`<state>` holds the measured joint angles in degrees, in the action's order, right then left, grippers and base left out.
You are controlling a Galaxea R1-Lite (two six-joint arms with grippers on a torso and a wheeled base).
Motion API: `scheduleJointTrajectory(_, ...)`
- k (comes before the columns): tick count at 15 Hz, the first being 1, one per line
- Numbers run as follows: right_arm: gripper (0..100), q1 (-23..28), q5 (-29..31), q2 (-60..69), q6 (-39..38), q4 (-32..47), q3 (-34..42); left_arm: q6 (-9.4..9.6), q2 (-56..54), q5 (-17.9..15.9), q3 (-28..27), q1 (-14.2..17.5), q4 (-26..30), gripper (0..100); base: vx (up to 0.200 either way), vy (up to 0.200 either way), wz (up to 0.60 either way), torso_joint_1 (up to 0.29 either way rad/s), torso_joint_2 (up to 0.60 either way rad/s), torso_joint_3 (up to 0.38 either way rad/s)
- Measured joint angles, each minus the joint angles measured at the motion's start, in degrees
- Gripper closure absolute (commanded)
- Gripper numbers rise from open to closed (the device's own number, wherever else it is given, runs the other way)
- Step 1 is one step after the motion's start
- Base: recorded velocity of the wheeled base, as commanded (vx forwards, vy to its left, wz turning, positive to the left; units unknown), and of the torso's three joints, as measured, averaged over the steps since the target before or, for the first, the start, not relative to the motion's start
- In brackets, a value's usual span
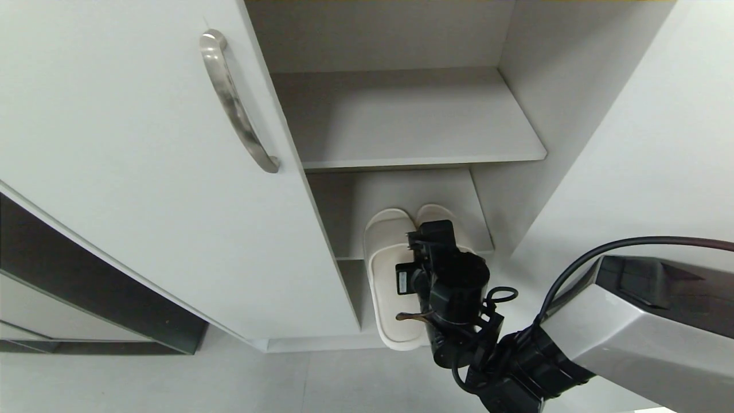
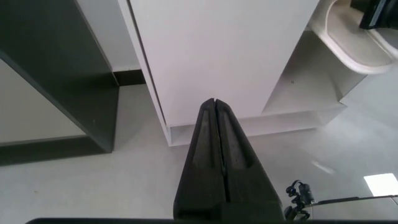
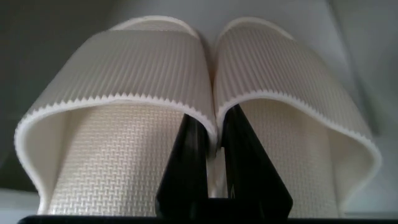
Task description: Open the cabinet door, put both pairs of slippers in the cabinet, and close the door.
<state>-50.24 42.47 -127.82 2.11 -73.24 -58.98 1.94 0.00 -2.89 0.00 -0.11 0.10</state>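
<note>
The right end effector is clamped on the touching inner strap edges of the slippers. Their long axis points straight into the cabinet, toes over its lower shelf, heels overhanging the front edge. A push farther inward looks due.

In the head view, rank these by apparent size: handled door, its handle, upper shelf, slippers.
Largest to smallest:
1. handled door
2. upper shelf
3. slippers, partly hidden behind the right gripper
4. handle

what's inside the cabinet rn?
One pair of slippers on the lower shelf, heels overhanging, pinched by the right gripper. The left door covers that half; the arm hides one heel.
</note>
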Motion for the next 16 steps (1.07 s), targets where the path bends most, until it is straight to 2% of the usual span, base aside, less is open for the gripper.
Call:
scheduleJointTrajectory(2, 100, 1.1, -1.4, -0.6, 0.2, 0.3, -0.5, -0.09, 0.0, 0.0, 0.0, 0.0, 0.0, 100, 0.000, 0.000, 0.00, 0.000, 0.00, 0.000)
scheduleJointTrajectory(5, 100, 3.4, -2.0, -2.7, 1.1, 1.9, -5.8, -0.17, 0.0, 0.1, 0.0, 0.0, 0.0, 100, 0.000, 0.000, 0.00, 0.000, 0.00, 0.000)
scheduleJointTrajectory(16, 100, 9.9, -4.4, -11.6, 1.3, 22.6, -37.4, -0.28, 0.0, 0.2, 0.0, 0.0, 0.0, 100, 0.000, 0.000, 0.00, 0.000, 0.00, 0.000)
